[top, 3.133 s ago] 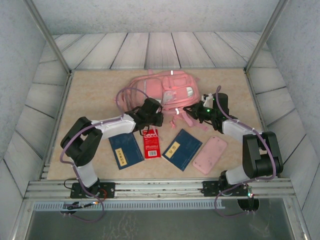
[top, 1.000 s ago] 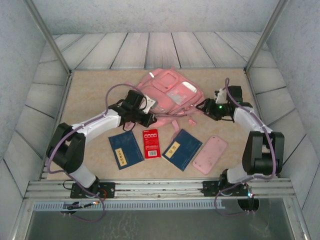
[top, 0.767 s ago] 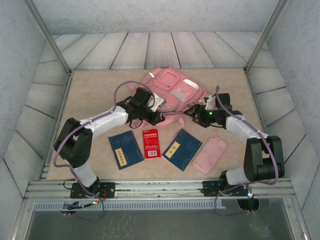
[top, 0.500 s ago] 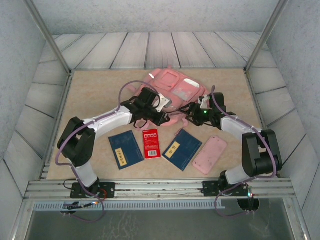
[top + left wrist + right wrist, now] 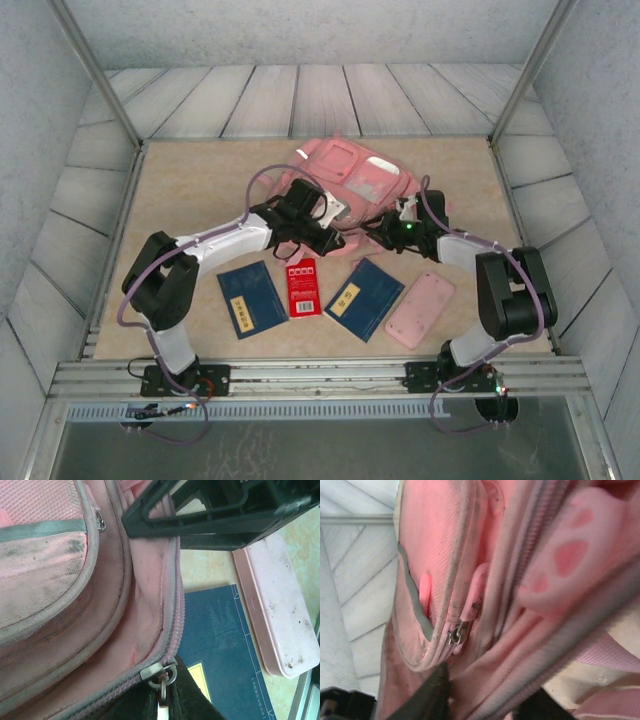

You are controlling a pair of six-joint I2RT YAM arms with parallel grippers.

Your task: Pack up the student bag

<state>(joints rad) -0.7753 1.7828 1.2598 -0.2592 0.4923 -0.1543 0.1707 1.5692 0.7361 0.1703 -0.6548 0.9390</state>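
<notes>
Student bag (image 5: 350,180) lies on the table (image 5: 180,200) behind your near row: left blue book (image 5: 252,300), red booklet (image 5: 302,288), right blue book (image 5: 364,298), pink case (image 5: 420,309). Your left gripper (image 5: 162,707) pinches a zip pull (image 5: 161,672) at the bag's near edge; your right gripper (image 5: 485,705) straddles bag fabric, grip can't be told.

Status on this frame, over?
Left gripper shut on zip pull. Right gripper straddles student bag fabric, grip unclear. Blue books, pink case lie outside bag.
</notes>
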